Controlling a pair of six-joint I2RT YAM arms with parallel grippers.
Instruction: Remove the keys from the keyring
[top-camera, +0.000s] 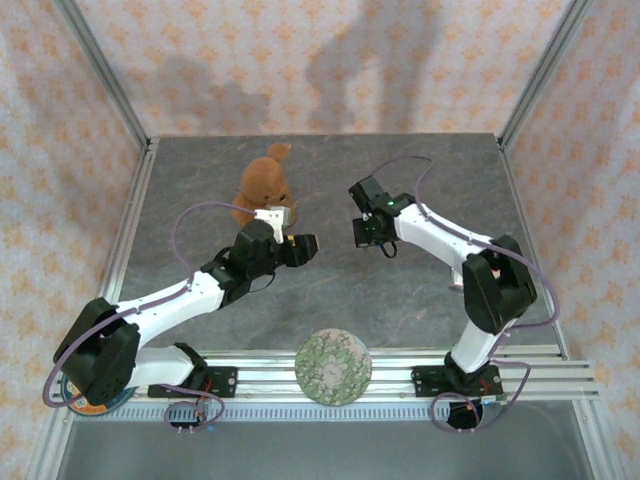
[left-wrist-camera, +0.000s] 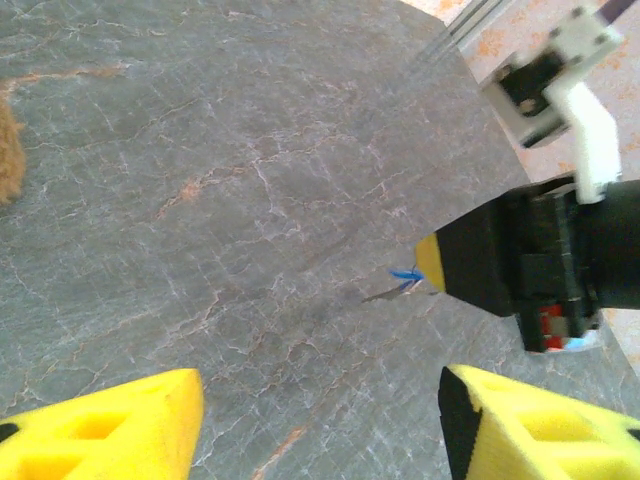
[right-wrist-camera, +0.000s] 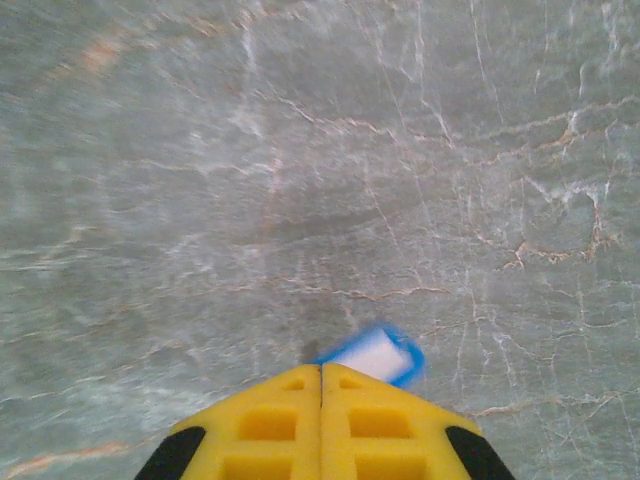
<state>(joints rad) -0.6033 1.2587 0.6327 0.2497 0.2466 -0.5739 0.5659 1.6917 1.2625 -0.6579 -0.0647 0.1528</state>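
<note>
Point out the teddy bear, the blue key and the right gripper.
teddy bear (top-camera: 261, 184), top view, its body.
blue key (right-wrist-camera: 374, 353), right wrist view, its head.
right gripper (right-wrist-camera: 322, 372), right wrist view, seam between shut fingertips.

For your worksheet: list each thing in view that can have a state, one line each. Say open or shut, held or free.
left gripper: open, holding nothing.
right gripper: shut on the blue-headed key.
blue-headed key: pinched at the fingertips, head poking out.
teddy bear: resting on the table, not gripped.
round patterned disc: lying flat at the near edge, not gripped.
</note>
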